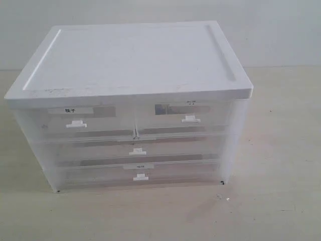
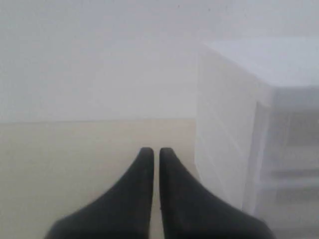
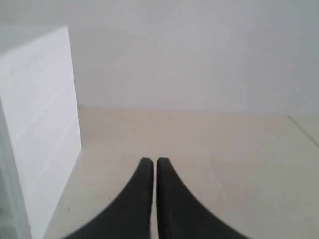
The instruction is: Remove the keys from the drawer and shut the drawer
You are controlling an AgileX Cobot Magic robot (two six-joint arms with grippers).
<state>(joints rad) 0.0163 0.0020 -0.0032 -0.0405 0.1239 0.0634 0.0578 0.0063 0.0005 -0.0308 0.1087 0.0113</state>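
Observation:
A white-topped translucent cabinet (image 1: 130, 65) stands in the middle of the exterior view. Its lowest tier is the drawer (image 1: 165, 173), pushed in flush, with a white tab handle (image 1: 141, 176) under a small label strip (image 1: 140, 165). The keys are hidden; nothing of them shows through the plastic. Neither arm appears in the exterior view. My left gripper (image 2: 153, 152) is shut and empty over the beige table, with the cabinet's side (image 2: 224, 149) close by. My right gripper (image 3: 151, 162) is also shut and empty, beside the cabinet's other side (image 3: 45, 129).
Above the drawer sit a full-width drawer with a tab handle (image 1: 137, 151) and two half-width labelled drawers (image 1: 76, 123) (image 1: 190, 119). The beige table (image 1: 281, 150) runs back to a pale wall (image 1: 150, 10).

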